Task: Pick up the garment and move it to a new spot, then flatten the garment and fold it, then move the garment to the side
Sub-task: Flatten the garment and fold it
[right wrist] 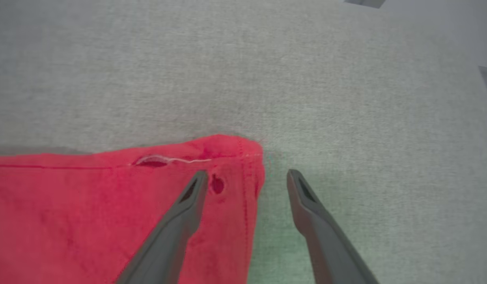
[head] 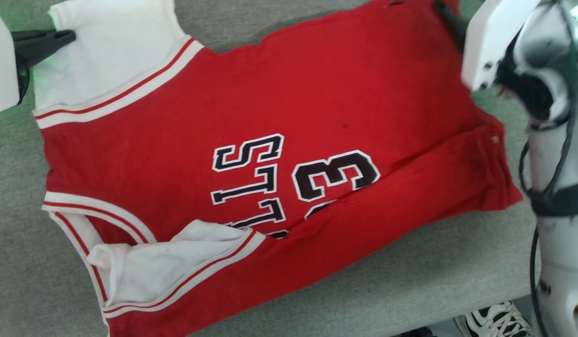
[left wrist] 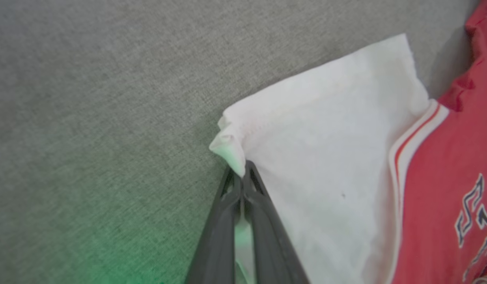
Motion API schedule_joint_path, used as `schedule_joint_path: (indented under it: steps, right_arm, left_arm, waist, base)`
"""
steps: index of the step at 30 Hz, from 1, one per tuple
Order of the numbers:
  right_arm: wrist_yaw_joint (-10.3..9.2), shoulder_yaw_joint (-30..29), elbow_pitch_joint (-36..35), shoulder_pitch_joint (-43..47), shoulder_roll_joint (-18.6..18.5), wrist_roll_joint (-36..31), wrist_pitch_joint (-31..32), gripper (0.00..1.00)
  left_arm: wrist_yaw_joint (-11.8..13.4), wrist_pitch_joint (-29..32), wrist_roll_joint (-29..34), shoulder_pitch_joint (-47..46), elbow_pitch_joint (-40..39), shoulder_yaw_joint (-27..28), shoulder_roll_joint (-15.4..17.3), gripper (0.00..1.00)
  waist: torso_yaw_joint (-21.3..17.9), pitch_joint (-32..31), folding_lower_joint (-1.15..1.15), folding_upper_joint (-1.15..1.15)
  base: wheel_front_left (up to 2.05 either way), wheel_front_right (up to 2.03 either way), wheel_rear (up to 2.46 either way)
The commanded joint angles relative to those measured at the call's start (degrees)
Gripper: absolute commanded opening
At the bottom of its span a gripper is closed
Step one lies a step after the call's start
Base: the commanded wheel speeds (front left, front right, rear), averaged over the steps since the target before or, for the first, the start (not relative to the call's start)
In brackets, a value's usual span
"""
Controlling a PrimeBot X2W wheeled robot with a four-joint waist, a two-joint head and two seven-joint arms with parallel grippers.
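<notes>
One garment (head: pixel 289 117), red with the print facing up, lies spread across the grey surface (head: pixel 17 210) and takes up most of the head view. Its lower long edge is folded up over itself, covering part of the lettering, so a single digit, a 3, shows whole. Two white sleeves can be counted: one flat at 10 o'clock (head: pixel 111 61) and one crumpled and doubled over the body at 7 o'clock (head: pixel 167 262). Two claws are at the cloth. The left claw (left wrist: pixel 241 173), at 10 o'clock in the head view, is clenched on the outer corner of the flat sleeve, with a small peak of white cloth pinched between its tips. The right claw (right wrist: pixel 247 175), at 1 o'clock in the head view, is released. Its two fingers stand apart astride the red hem corner, one over the cloth and one over bare surface; I cannot tell whether either touches. Beside the finger over the cloth there is one small hole (right wrist: pixel 217 184), and one loose white thread (right wrist: pixel 168 159) runs along the hem. The pale right arm (head: pixel 558 140), hung with black cables (head: pixel 544 182), fills the 3 o'clock side of the head view and hides that part of the surface. At 5 o'clock, past the surface's edge, one black-and-white shoe (head: pixel 497 320) shows.
</notes>
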Motion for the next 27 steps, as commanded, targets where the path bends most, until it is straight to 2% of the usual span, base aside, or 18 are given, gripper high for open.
schedule_joint_path:
  steps: [1, 8, 10, 11, 12, 17, 21, 27]
  right_arm:
    - [-0.05, -0.57, 0.86, -1.05, -0.13, -0.87, 0.55, 1.00]
    - [-0.03, -0.84, 8.07, -3.83, 1.09, -1.24, 6.63, 1.00]
    - [-0.03, -0.52, 9.04, -3.84, 1.24, -1.08, 7.04, 0.49]
    - [-0.03, -0.35, 9.37, -3.80, 1.27, -0.99, 7.07, 0.13]
    - [-0.03, -0.17, 9.46, -3.82, 1.24, -0.86, 6.58, 0.01]
    - [-0.06, -1.90, 9.19, -3.72, -0.91, -1.17, -0.22, 0.00]
    - [-0.05, -2.24, 8.27, -0.91, -2.03, 2.09, -4.32, 0.00]
    - [-0.05, 0.78, 2.54, 7.55, -8.57, 5.91, -6.40, 0.00]
  left_arm:
    - [0.16, 0.53, 0.36, 1.30, 0.13, -1.61, -0.19, 0.00]
    - [0.17, -0.78, 0.57, 0.11, -0.79, -2.63, -1.01, 0.00]
    - [0.17, -1.24, 0.30, -0.14, -0.88, -2.83, -1.41, 0.00]
    - [0.16, -1.63, 0.24, -0.20, -0.94, -2.88, -1.59, 0.00]
    - [0.16, -2.26, 0.08, -0.22, -0.98, -2.86, -1.78, 0.00]
    - [0.15, -7.89, -2.09, 0.17, -1.07, -1.87, -3.28, 0.00]
    - [0.15, -12.06, -3.88, 2.27, -3.81, -1.63, -4.06, 0.00]
    - [0.15, -20.13, -5.37, 8.22, -12.73, -1.67, -1.81, 0.00]
  waist:
    - [0.88, 0.79, 0.00, 0.00]
    - [2.37, 1.58, 0.00, 0.00]
    - [2.63, 1.59, 0.00, 0.00]
    - [2.75, 1.54, 0.00, 0.00]
    - [2.86, 1.43, 0.00, 0.00]
    - [4.13, -1.64, 0.00, 0.00]
    - [5.82, -6.45, 0.00, 0.00]
    - [8.71, -13.16, 0.00, 0.00]
  base:
    - [0.00, 0.00, 0.00]
    - [0.00, 0.00, 0.00]
    - [0.00, 0.00, 0.00]
    - [0.00, 0.00, 0.00]
    - [0.00, 0.00, 0.00]
    - [0.00, 0.00, 0.00]
    - [0.00, 0.00, 0.00]
    - [0.00, 0.00, 0.00]
